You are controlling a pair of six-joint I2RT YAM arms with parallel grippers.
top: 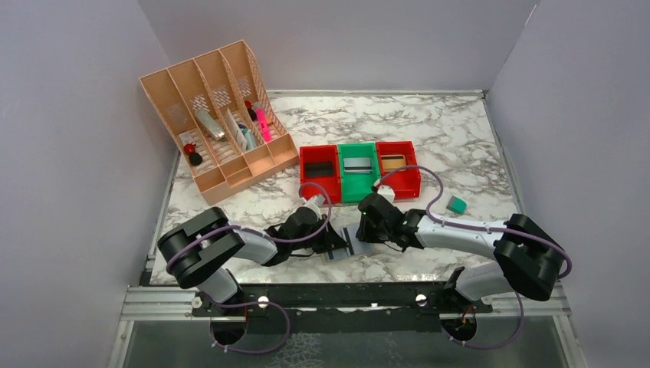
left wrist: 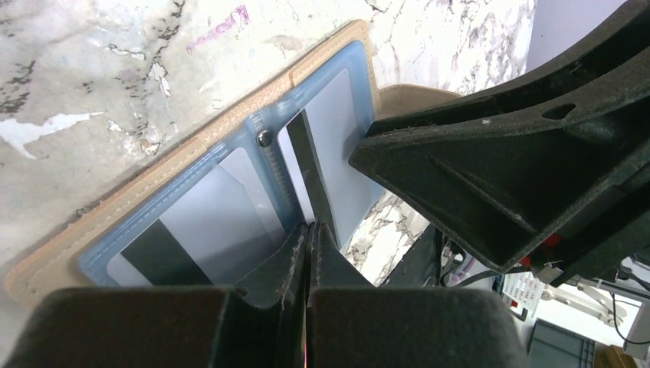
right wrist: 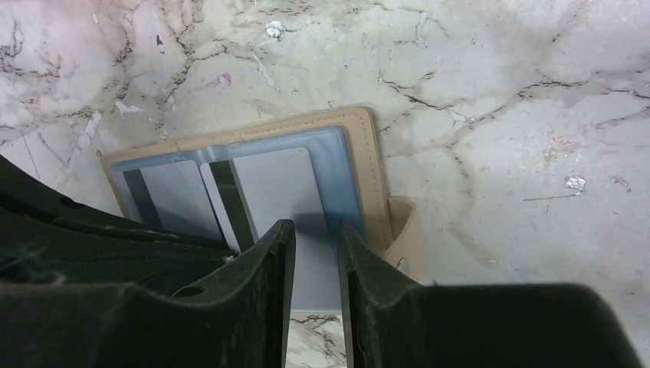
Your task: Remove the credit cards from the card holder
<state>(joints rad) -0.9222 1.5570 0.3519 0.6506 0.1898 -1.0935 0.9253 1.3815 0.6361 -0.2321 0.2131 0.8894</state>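
The card holder (top: 350, 247) (left wrist: 176, 146) (right wrist: 369, 165) lies open on the marble, tan rim outside and pale blue panels inside. One credit card (left wrist: 207, 218) (right wrist: 175, 195) sits in its left pocket. A second credit card (left wrist: 337, 138) (right wrist: 277, 184), white with a dark stripe, lies on the right panel. The edge of this second card runs into the tips of my left gripper (top: 337, 241) (left wrist: 310, 227), which is shut on it. My right gripper (top: 366, 233) (right wrist: 316, 227) stands over the right panel with its fingers apart and nothing between them. Its dark fingers (left wrist: 490, 169) reach in from the right.
Behind the arms stands a row of bins: red (top: 306, 186), green (top: 359, 195), red (top: 408, 188), each with a flat card-like thing inside. A peach desk organiser (top: 218, 157) with pens stands at the back left. A small teal object (top: 457, 204) lies at the right.
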